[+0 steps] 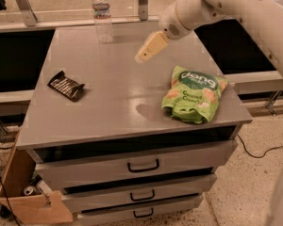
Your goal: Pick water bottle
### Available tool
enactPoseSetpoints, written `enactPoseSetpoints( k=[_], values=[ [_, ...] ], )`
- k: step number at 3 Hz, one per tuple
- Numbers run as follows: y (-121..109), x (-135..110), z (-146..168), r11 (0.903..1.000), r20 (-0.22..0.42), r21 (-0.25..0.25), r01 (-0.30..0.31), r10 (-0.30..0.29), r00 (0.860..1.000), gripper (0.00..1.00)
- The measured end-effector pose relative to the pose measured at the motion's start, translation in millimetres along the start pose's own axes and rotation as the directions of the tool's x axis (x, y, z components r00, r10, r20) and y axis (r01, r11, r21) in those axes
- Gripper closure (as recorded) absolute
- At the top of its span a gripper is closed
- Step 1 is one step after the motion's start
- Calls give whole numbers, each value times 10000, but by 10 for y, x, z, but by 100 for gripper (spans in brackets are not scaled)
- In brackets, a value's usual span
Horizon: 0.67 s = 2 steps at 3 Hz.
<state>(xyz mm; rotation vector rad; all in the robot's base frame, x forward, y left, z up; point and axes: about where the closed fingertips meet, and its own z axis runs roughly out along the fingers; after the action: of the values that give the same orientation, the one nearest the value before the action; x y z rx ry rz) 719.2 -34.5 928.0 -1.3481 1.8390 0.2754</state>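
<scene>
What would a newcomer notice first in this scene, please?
The bright green snack bag at the right front of the grey cabinet top stands out most. Above the top, towards the back, hangs the white arm's gripper, pointing down and left, apart from the water bottle standing upright at the back edge. A dark wrapper lies near the left edge.

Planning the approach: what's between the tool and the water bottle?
Nothing: in the camera view only bare tabletop lies between the tool, above the table's rear, and the water bottle.
</scene>
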Motion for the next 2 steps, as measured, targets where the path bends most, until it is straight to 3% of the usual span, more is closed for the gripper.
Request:
enactPoseSetpoints(
  k=[1, 2],
  values=[
    [-367, -288, 463, 9974, 1038, 411, -596, 550, 9931, 0],
    [-655, -612, 967, 9913, 1912, 526, -1207, 1087, 9755, 0]
  ],
)
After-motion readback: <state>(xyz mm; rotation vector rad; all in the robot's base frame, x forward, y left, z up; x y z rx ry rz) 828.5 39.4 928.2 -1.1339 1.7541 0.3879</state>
